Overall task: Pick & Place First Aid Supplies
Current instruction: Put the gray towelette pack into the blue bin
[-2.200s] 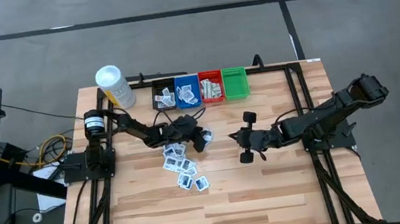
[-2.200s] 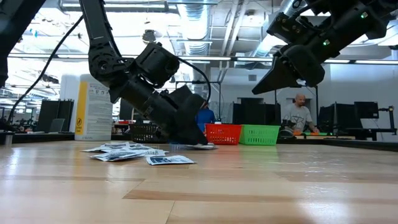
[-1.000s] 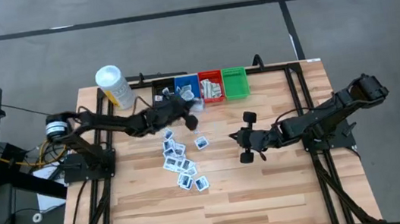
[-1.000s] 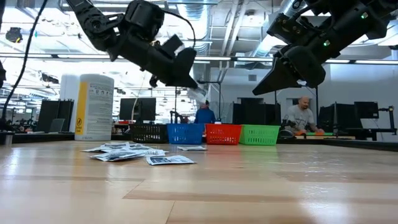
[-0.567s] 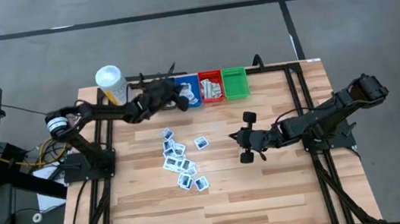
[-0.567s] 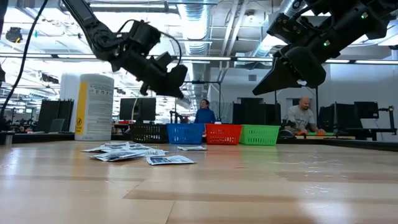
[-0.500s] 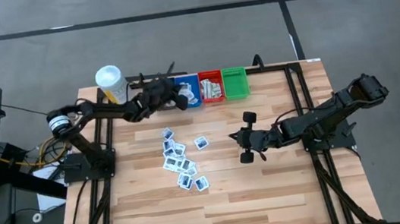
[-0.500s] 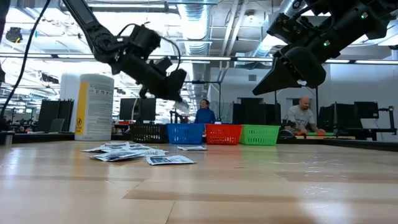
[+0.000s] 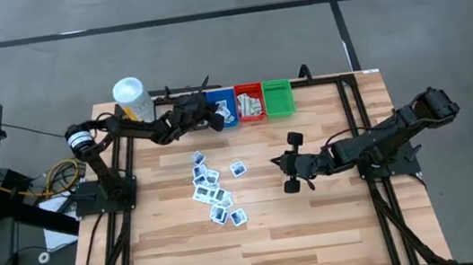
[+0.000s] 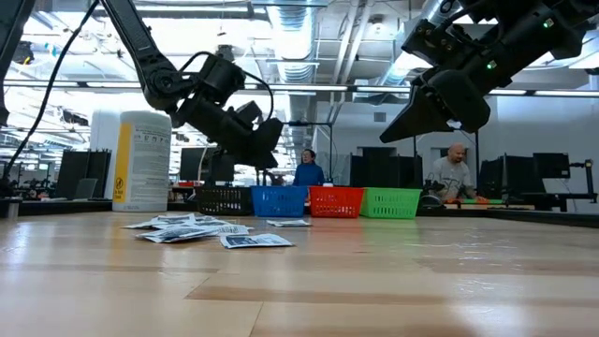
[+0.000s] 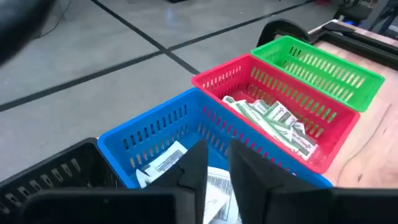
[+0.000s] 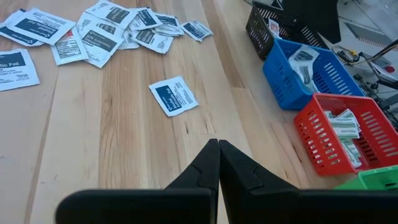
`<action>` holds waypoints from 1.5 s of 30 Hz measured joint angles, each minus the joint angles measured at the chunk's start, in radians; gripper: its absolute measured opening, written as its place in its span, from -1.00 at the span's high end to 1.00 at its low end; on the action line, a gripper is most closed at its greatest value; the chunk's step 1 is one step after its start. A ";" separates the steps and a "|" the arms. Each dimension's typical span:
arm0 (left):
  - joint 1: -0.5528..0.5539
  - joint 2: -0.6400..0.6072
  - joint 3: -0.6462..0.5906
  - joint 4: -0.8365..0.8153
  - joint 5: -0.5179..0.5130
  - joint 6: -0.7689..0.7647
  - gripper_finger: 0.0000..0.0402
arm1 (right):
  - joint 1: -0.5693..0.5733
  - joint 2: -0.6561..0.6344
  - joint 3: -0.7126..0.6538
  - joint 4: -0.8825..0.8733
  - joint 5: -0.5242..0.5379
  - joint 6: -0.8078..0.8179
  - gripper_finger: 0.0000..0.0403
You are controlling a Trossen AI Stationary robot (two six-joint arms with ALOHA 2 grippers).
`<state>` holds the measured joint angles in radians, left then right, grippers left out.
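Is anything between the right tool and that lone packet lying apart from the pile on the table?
Nothing visible. The right tool hangs above the table, and only bare wood lies between it and the lone packet. The pile of packets sits farther off, and the bins stand to the side.

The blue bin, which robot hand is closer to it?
Left. The left gripper hangs right over the blue bin at the back of the table. The right gripper waits farther off, above the bare middle of the table, shut.
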<state>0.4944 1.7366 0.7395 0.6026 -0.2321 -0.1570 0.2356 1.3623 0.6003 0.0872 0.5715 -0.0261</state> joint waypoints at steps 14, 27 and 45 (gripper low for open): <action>-0.216 -0.139 -0.126 -0.132 0.103 -0.026 0.54 | -0.003 0.000 0.000 0.120 -0.128 0.000 1.00; -0.648 -0.430 -0.533 0.146 0.039 -0.268 0.54 | 0.071 0.257 0.047 0.494 -0.132 0.018 1.00; -1.065 -0.427 -0.590 0.035 -0.289 -0.260 0.54 | 0.157 0.519 0.397 0.345 -0.156 0.018 1.00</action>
<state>-0.5706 1.3097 0.1493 0.6371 -0.5207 -0.4167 0.3921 1.8816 0.9977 0.4324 0.4160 -0.0082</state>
